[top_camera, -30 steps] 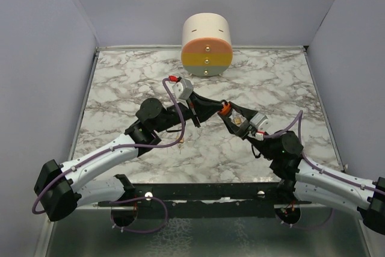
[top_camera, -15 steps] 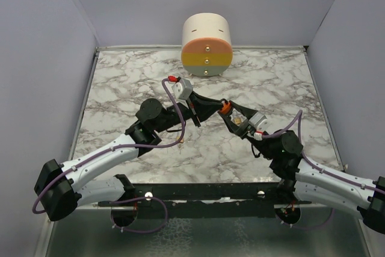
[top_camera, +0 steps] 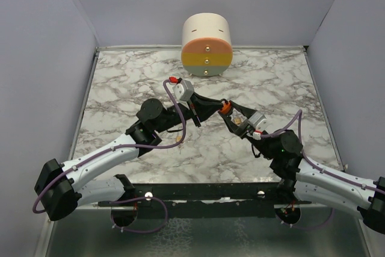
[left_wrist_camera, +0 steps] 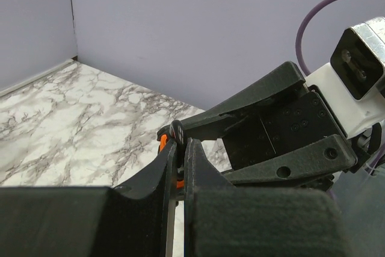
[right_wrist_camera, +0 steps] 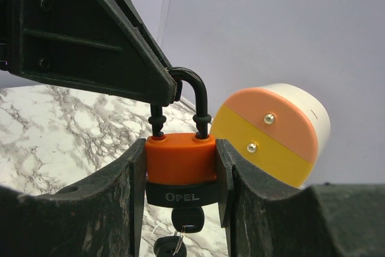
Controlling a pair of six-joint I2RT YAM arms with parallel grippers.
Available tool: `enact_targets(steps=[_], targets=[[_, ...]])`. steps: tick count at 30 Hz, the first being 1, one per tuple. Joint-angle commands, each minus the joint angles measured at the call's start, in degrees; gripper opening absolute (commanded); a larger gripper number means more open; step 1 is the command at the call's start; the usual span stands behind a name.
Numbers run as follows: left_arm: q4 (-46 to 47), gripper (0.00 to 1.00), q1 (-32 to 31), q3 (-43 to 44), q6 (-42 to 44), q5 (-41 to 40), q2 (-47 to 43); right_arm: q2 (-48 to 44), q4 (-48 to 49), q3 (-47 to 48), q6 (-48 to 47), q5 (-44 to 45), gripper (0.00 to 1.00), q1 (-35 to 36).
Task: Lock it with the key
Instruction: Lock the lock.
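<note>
The orange padlock (right_wrist_camera: 180, 159) with a black shackle (right_wrist_camera: 195, 91) is held upright above the table. My right gripper (right_wrist_camera: 180, 161) is shut on its orange body. A key (right_wrist_camera: 183, 216) with a black head sits in the keyhole under the padlock, and a second key (right_wrist_camera: 169, 248) hangs from its ring. My left gripper (right_wrist_camera: 172, 91) is shut on the top of the shackle. In the left wrist view its fingers (left_wrist_camera: 194, 161) pinch the black shackle (left_wrist_camera: 176, 132). In the top view both grippers meet at the padlock (top_camera: 225, 109) mid-table.
A cream cylinder (top_camera: 206, 45) with a peach and yellow front stands at the back edge; it also shows in the right wrist view (right_wrist_camera: 271, 133). A small brass object (top_camera: 180, 141) lies on the marble table (top_camera: 120, 82) beside the left arm. Grey walls enclose three sides.
</note>
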Motion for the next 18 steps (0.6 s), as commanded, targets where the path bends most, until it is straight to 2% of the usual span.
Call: enact_targets(steps=[1,18], targets=[[-8.40,0.00,-1.40,-2.02,1.06,1.32,1.71,-1.94,8.60,5.96,-0.28,-1.48,0.02,1.09],[-8.45,0.00,-1.59,-3.18,0.92,-1.05,3.05,-2.05,8.59,8.52,-0.56,-3.27,0.02,1.25]])
